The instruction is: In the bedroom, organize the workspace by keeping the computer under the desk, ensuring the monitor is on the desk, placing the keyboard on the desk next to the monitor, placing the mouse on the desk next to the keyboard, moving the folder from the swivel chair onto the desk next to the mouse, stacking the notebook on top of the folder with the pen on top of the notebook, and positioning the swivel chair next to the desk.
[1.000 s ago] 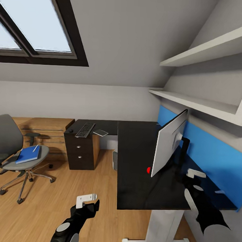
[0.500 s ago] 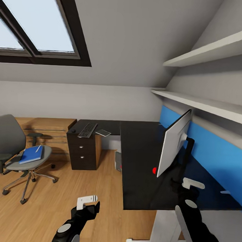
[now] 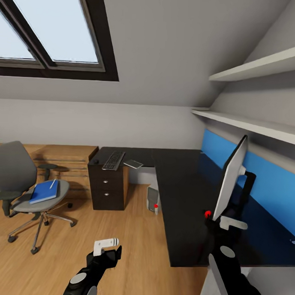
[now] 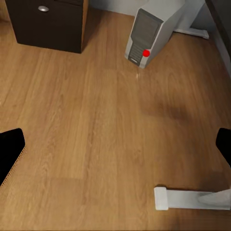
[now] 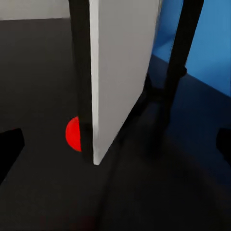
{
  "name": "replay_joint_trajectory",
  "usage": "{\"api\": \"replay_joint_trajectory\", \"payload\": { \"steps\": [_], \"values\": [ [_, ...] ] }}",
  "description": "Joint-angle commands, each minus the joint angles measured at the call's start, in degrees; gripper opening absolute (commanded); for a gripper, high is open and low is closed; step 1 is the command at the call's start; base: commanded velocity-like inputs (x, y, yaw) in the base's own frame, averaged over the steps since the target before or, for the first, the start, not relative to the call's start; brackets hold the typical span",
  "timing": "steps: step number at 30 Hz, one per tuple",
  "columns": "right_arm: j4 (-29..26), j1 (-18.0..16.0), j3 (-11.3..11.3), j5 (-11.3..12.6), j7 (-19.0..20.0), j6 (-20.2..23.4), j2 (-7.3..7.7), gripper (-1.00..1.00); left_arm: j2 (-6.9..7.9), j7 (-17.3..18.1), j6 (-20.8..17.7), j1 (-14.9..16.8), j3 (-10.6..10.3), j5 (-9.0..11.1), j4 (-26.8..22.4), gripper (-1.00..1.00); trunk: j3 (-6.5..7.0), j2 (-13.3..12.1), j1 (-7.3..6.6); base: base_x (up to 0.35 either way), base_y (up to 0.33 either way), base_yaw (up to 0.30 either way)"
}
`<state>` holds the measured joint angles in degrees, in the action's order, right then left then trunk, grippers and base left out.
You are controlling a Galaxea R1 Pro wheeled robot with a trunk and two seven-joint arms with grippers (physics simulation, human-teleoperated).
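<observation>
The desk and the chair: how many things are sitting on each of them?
On the black-topped desk: 4 (black slim keyboard, small black mouse, small grey flat pad, wide pale-backed monitor).
On the grey swivel chair: 2 (blue flat book, thin white pen).
Total: 6.

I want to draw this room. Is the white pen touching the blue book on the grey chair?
Touching. In the head view the thin white pen lies directly on the blue book, on the grey swivel chair's seat.

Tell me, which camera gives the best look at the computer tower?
The left wrist view: the computer stands on the wood floor, front panel facing us. The head view catches it small, beneath the desk.
</observation>
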<state>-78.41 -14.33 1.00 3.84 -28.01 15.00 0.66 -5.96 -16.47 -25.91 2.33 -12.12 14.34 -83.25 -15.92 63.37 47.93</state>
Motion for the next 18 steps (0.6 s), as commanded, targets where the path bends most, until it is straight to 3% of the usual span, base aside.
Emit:
{"api": "replay_joint_trajectory", "payload": {
  "steps": [1,6,18],
  "values": [
    [-0.1,0.0,0.1,0.4,-0.4,0.2,0.06,1.0,0.01,-0.5,-0.2,0.0,-0.1,0.6,-0.1,1.0,-0.08,0.0,0.04,0.285,0.155,0.0],
    [-0.1,0.6,0.2,0.3,-0.4,-3.4,0.12,1.0,0.02,-0.5,-0.2,0.0,-0.1,0.7,-0.1,1.0,-0.08,0.0,0.04,0.263,0.047,0.0],
    [0.2,0.7,0.1,0.1,-0.6,-7.2,0.32,1.0,-0.01,-0.5,-0.2,0.0,-0.1,0.7,-0.1,1.0,-0.08,0.0,0.04,0.113,0.003,0.0]
  ]
}}
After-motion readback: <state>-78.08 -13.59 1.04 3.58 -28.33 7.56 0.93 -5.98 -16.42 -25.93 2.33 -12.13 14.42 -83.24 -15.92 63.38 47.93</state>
